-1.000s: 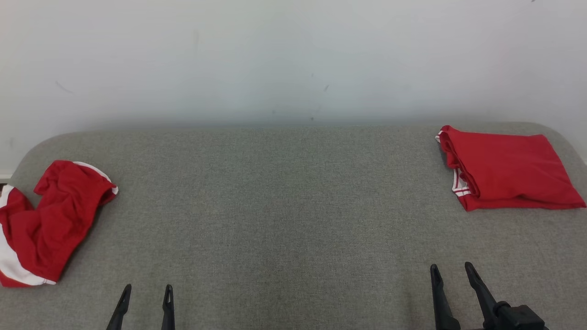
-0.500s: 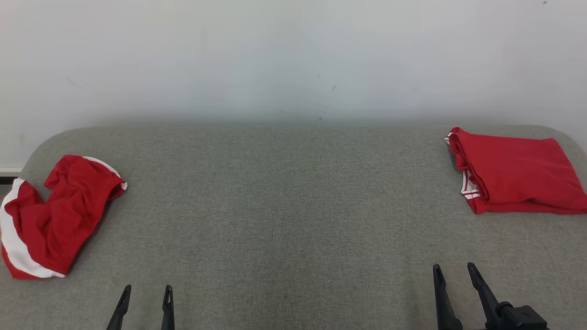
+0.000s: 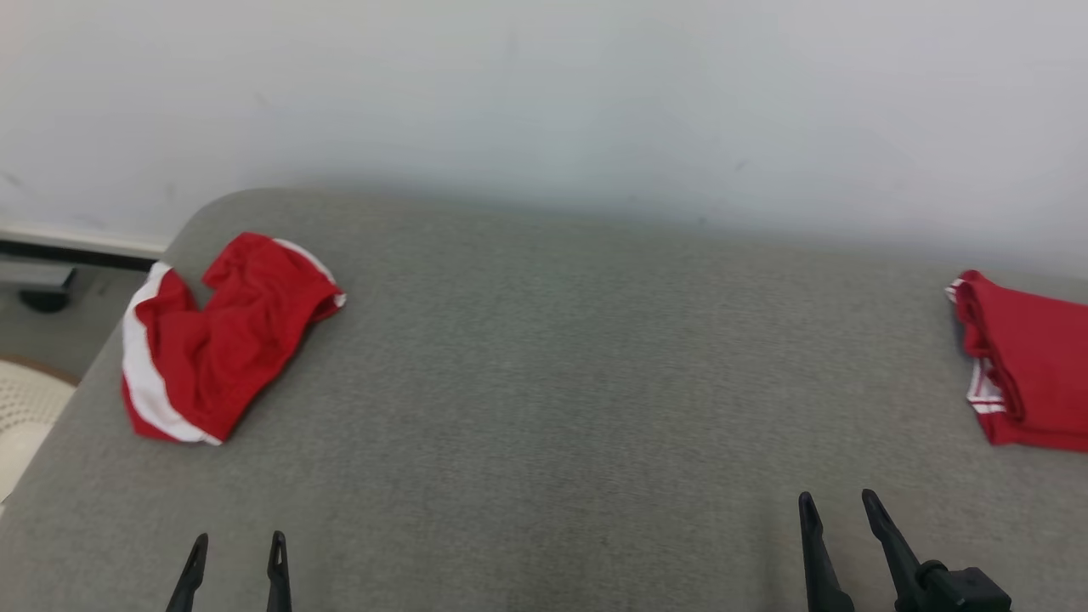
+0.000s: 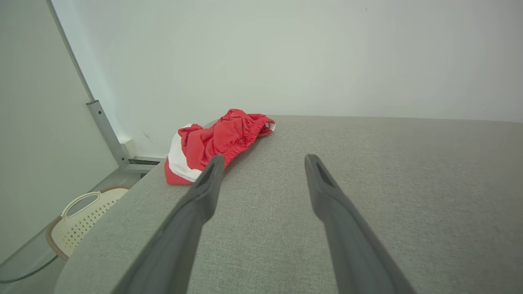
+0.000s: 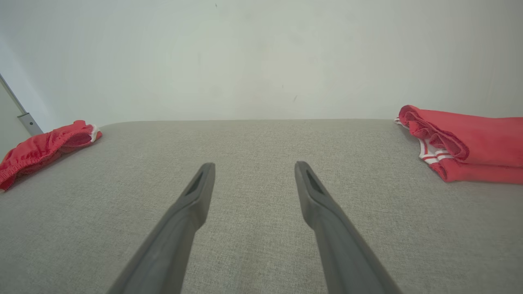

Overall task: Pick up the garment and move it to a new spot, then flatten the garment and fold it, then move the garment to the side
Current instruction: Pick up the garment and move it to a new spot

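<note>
Jaws wide apart, empty, on left gripper (image 3: 239,537) and right gripper (image 3: 835,495). Crumpled red shorts (image 3: 217,340) at far-left corner of grey table (image 3: 552,382); folded red garment (image 3: 1033,374) at its far-right edge. Whole view swung left since a second ago: camera turn, cloth unmoved. Probably lining up on shorts; pickup not begun.

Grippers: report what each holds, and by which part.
Nothing is held. The left gripper and right gripper hover with jaws open over the grey surface; the crumpled red garment lies untouched at its left end.
</note>
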Tool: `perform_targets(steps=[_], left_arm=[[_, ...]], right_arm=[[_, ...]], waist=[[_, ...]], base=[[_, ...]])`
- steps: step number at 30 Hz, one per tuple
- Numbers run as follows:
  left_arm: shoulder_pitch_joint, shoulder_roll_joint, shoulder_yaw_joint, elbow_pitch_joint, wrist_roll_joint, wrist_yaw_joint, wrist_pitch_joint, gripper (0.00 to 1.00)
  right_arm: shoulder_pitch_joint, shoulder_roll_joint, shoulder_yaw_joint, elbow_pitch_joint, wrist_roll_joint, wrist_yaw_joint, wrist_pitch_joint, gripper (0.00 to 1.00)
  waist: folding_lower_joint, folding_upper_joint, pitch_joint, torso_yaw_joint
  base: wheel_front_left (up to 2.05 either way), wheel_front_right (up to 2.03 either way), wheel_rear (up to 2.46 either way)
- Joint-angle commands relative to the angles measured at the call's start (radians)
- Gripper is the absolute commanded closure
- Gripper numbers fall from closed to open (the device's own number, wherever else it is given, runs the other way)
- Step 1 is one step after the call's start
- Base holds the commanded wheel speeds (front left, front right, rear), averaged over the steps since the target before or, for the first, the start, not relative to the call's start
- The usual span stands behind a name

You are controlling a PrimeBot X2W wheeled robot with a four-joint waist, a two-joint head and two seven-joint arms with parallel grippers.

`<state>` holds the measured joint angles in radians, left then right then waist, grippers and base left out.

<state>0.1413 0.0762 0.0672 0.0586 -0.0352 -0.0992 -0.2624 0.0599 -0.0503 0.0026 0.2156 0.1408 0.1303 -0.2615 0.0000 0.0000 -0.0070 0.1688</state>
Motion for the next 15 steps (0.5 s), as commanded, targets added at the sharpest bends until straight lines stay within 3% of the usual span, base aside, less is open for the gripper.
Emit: perform_targets(steps=[1,15], left_arm=[[-0.004,0.003,0.009,0.009,-0.004,0.005,-0.003,0.0],[0.019,-0.005,0.05,0.023,-0.016,0.018,-0.003,0.0]], right_arm=[[-0.01,0.001,-0.002,0.003,0.006,0.0,-0.004,0.0],[-0.037,0.001,0.034,0.017,0.016,0.0,-0.004,0.0]], waist=[[0.0,0.0,0.007,0.097],[0.0,0.0,-0.006,0.252]], base=[[0.0,0.0,0.0],[0.0,0.0,0.0]])
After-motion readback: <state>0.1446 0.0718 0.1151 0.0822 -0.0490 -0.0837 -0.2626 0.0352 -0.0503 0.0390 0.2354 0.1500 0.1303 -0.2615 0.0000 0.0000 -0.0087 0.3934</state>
